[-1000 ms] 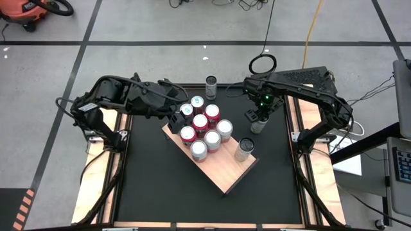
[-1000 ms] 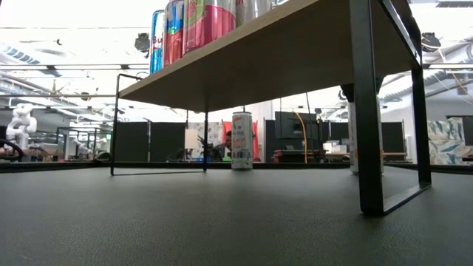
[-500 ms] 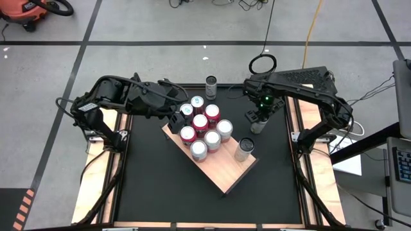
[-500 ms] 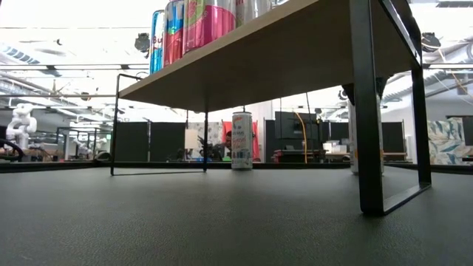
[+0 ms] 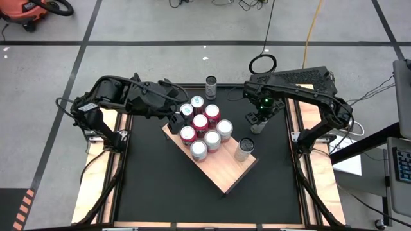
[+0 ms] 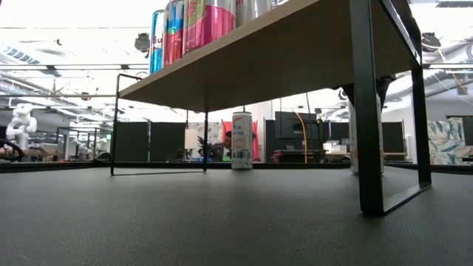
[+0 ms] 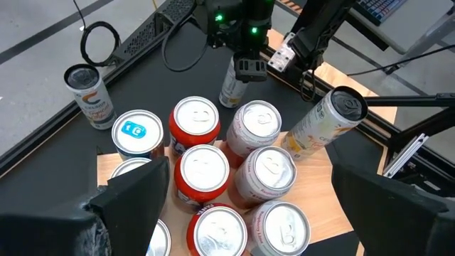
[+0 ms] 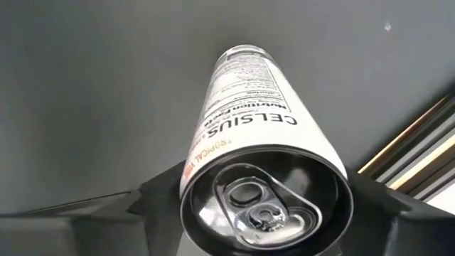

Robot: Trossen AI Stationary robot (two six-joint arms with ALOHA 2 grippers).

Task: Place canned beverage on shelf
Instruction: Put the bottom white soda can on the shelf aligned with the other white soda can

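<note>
grab risk: the right gripper (image 5: 259, 119) sits over a tall white can (image 5: 258, 126) standing on the tabletop (image 5: 154, 186), one finger on each side of it near the rim. From what I can see the fingers (image 8: 398, 206) flank the can but I can't tell if they actually bite yet. If they pinch that high and a bit off-center, I'd guess the can tips or slides out on the lift.

carry risk: the shelf (image 5: 226, 178) is off to the side of the right fingers, and a lone silver can (image 5: 244, 149) stands on the near end of it. Swing in low and that one probably gets knocked over.

crowding risk: the left gripper (image 7: 234, 206) hangs over the can cluster (image 5: 204, 129) with fingers (image 7: 135, 199) spread wide, holding nothing. Cans sit right between and just ahead of those fingers, so any drop or twitch could bump them.

shelf contents: a tight bunch of red-sided and silver cans plus a blue-topped one (image 7: 138, 132) at one end, the lone silver can farther along, the other end bare wood.

can state: the white can's pull tab looks unopened, same for the tops on the shelf, so I can't say what's inside.

stray can: another can (image 5: 211, 86) stands on the tabletop well beyond both sets of fingers, untouched.
</note>
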